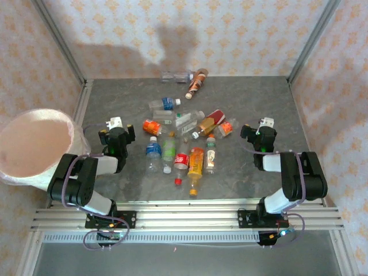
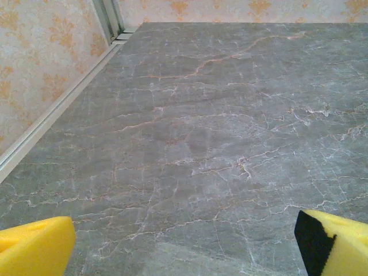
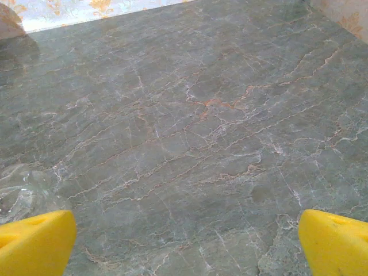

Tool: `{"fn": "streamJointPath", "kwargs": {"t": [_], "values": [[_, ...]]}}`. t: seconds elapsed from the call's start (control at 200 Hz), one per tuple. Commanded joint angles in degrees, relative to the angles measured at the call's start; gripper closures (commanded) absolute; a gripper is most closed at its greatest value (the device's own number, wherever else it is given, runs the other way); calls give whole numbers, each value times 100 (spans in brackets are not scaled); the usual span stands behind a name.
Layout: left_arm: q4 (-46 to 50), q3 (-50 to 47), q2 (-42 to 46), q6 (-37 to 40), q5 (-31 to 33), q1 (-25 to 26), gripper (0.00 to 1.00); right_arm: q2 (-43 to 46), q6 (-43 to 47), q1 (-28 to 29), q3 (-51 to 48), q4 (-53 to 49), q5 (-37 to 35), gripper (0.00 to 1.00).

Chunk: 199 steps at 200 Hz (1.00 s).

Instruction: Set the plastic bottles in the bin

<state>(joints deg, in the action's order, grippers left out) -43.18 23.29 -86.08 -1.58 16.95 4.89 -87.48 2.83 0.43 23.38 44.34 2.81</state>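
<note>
From above, the small clear and orange-filled plastic bottles (image 1: pixel 196 161) are seen heaped in the middle of the grey marbled table (image 1: pixel 259 103), between both arms, most with their long axes running away from the bases. The large round white bag-lined bin (image 1: pixel 34 150) stands off the table's left edge, so the left arm (image 1: pixel 86 172) is judged the nearer.

In the left wrist view, the left fingers (image 2: pixel 34 247) are spread wide and hold nothing. Bare table lies ahead of them, so the bottles must be sought to their right.

In the right wrist view, the right fingers (image 3: pixel 34 244) are likewise spread and empty, and what looks like a clear bottle's edge (image 3: pixel 14 195) is glimpsed at left.

No legible text on the bottle labels (image 1: pixel 181 159)
</note>
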Motion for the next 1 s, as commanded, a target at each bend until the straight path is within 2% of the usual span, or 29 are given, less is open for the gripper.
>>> {"fn": "streamJointPath", "kwargs": {"t": [0.0, 0.991], "values": [[-121, 9, 57, -69, 192, -14, 0, 36, -53, -42, 71, -12, -101, 1], [-144, -15, 85, -55, 172, -14, 0, 50, -53, -43, 58, -2, -96, 1]]}}
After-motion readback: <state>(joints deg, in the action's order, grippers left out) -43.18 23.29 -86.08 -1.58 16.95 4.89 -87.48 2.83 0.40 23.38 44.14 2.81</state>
